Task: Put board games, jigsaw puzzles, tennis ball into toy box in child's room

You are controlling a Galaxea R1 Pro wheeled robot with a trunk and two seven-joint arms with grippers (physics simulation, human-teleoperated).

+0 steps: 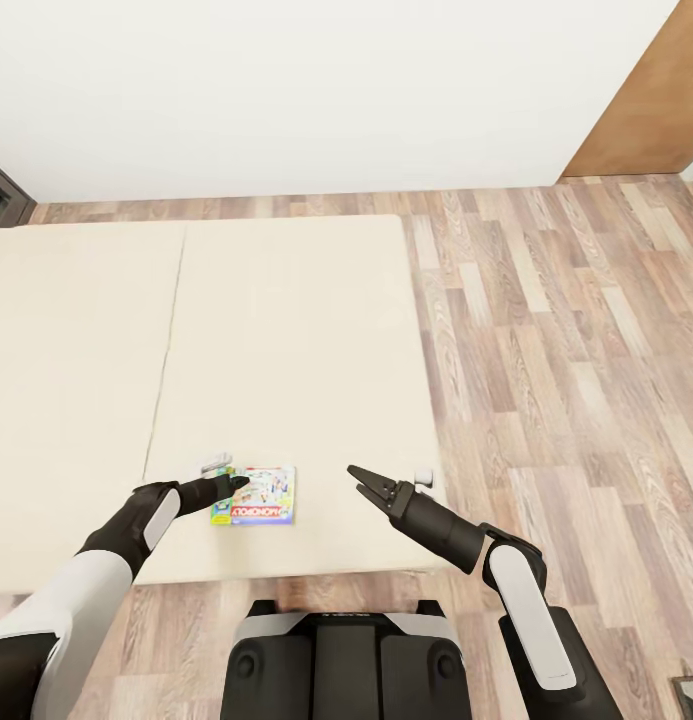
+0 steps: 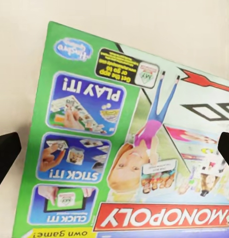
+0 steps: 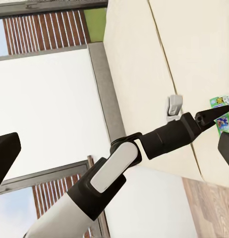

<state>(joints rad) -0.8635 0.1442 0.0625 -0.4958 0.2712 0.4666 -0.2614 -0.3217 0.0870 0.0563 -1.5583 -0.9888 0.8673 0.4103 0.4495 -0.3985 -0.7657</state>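
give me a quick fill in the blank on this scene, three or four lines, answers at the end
1. The board game on the bed has the word ____ printed on its cover.
2. The left claw hangs over the game with its fingers ____.
3. The floor beside the bed is made of ____ planks.
4. The right claw holds ____.

Missing words: Monopoly; open; wood; nothing
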